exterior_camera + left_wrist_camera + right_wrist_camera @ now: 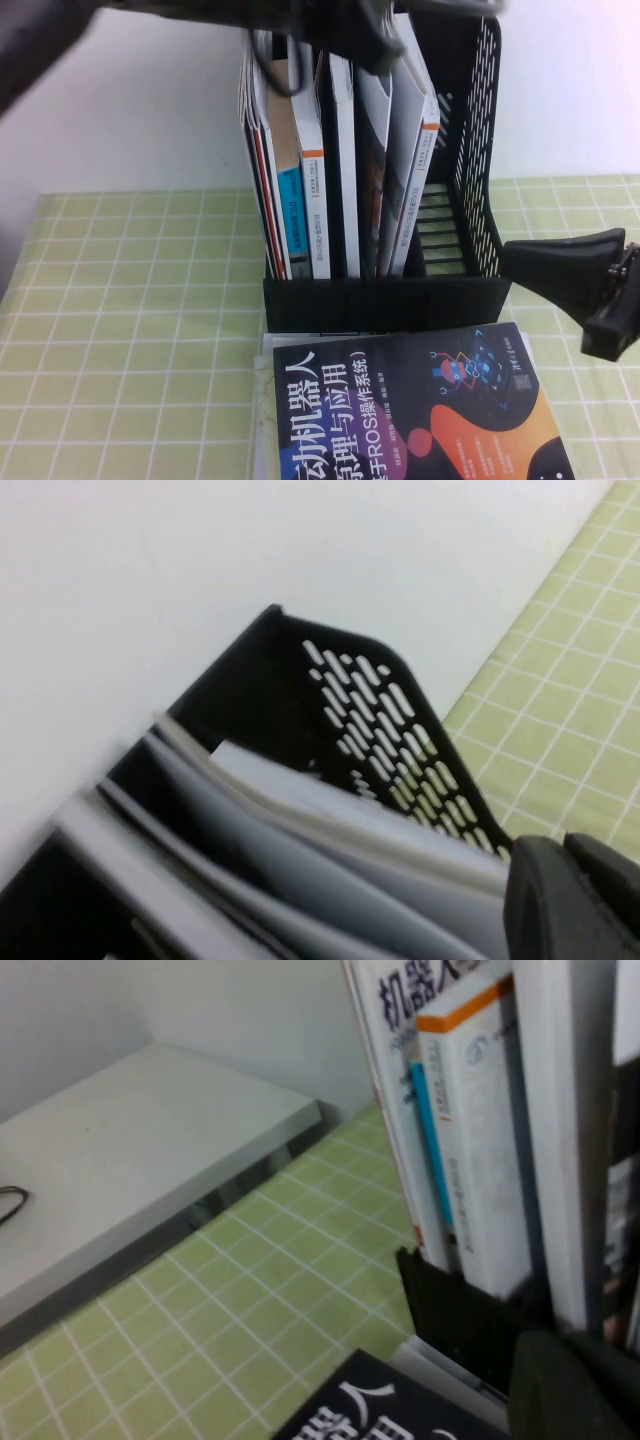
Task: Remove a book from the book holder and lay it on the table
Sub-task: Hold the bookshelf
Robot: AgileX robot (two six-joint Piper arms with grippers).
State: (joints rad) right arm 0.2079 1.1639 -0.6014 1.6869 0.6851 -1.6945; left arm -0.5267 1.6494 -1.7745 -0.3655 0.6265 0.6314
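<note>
At the table's (130, 330) centre, toward 12 o'clock in the high view, stands the book holder (480, 130), its front lip at 6 o'clock and its perforated wall at 3 o'clock.

Left to right in the rack: a thin blue-spined book (288, 215), one orange-striped white spine, one plain white spine, darker covers, then the book (418, 170), pale grey and white with an orange edge stripe. It leans in the rightmost occupied slot; the space between it and the perforated wall is empty.

Left gripper (375, 40): blurred, above the book tops at 12 o'clock. Cannot tell how its fingers stand, nor whether it touches anything.

Right gripper (610, 290): at 3 o'clock, off the rack's side wall, well above the table, closed tight, holding nothing.

A black and orange book (410, 420) already lies flat at 6 o'clock, against the lip.

Handling, as judgement: large paperback, moderately heavy, flexible, likely to sag if held by one corner. Glossy cover looks slippery. Best hold seems to be a pinch across the exposed top edge near the spine, where it is stiffest, then a straight lift clear of the dividers. Neighbouring books lean close and may drag along.
</note>
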